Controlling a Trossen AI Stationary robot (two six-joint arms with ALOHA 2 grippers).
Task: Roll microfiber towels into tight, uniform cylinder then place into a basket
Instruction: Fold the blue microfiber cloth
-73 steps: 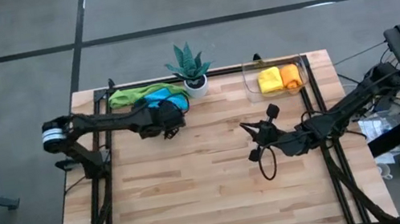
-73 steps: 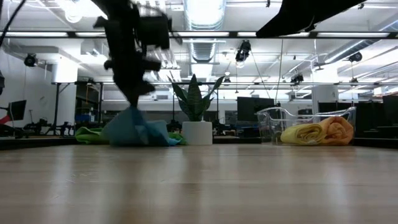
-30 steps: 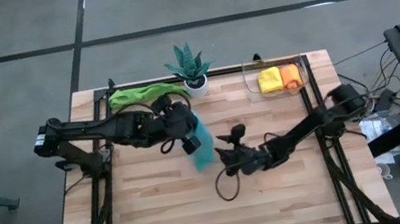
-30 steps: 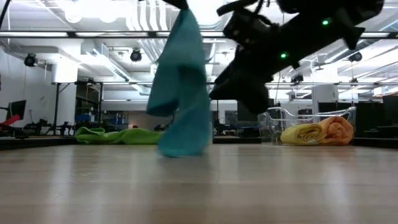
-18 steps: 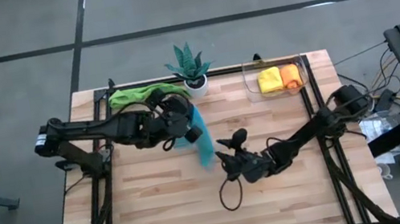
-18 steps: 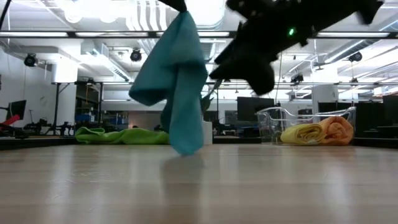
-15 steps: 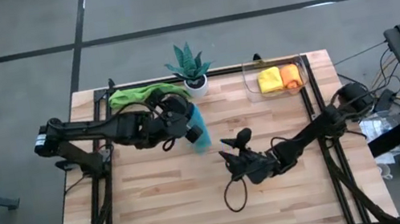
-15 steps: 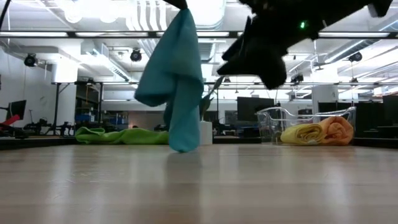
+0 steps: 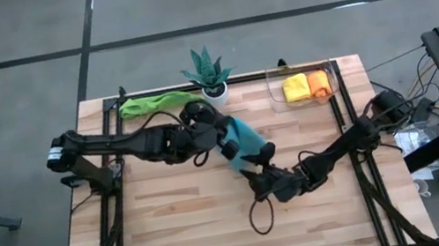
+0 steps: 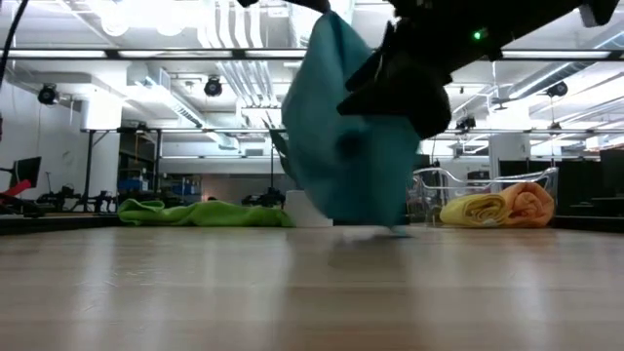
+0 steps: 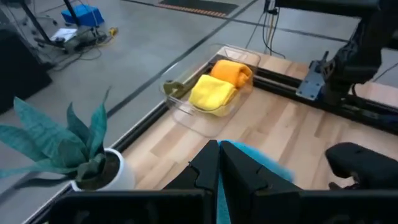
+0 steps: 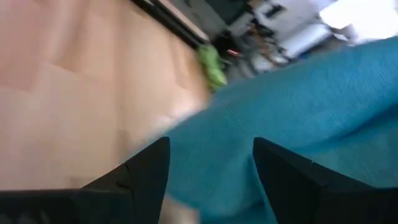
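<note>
The left gripper [image 9: 220,137] is clenched on an upper edge of the light blue towel [image 9: 245,143], which hangs from it above the middle of the table, its lower end down near the boards. The right gripper [image 9: 256,169] sits just beside the hanging cloth with its fingers [image 12: 146,171] partly open and the towel's lower part right in front of them; whether they touch it I cannot tell.

The wooden table [image 9: 183,227] is pale planks on a dark frame. At its far edge lie a crumpled green towel [image 9: 149,104], a spiky plant in a white pot [image 9: 210,75] and the clear basket [image 9: 275,94], which holds a yellow roll [image 9: 296,88] and an orange roll [image 9: 318,82] side by side. Behind is a workshop with ceiling lights and monitors.

The blue towel is unrolled, draped in loose folds
</note>
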